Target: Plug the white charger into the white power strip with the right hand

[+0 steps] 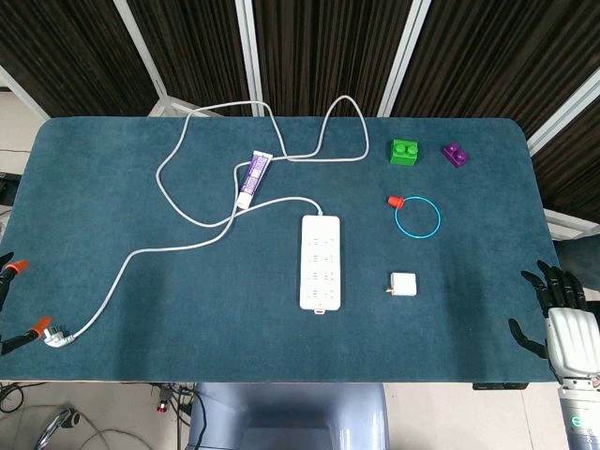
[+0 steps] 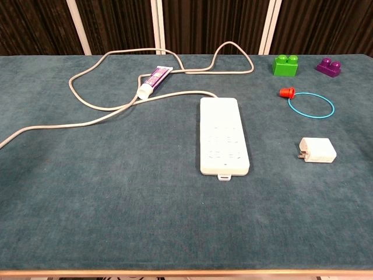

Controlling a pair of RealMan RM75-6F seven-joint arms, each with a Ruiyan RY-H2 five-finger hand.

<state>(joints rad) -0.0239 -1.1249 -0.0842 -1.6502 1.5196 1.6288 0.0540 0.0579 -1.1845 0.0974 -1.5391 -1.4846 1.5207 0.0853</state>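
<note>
The white charger [image 1: 404, 284] lies flat on the teal table [image 1: 141, 112], its prongs pointing left toward the white power strip [image 1: 320, 262] a short way off. In the chest view the charger [image 2: 317, 150] sits right of the strip [image 2: 224, 135], whose sockets are all free. My right hand [image 1: 562, 314] hovers at the table's right front edge, well right of the charger, fingers spread and holding nothing. Of my left hand [image 1: 19, 300] only orange-tipped fingertips show at the far left edge, spread apart. Neither hand appears in the chest view.
The strip's grey cord [image 1: 187, 211] loops over the back left and ends in a plug [image 1: 58, 337] beside my left fingertips. A purple toothpaste tube [image 1: 253, 180] lies on the cord. A green block [image 1: 405, 152], purple block [image 1: 456, 155], blue ring [image 1: 417, 239] and red cap [image 1: 395, 201] sit behind the charger.
</note>
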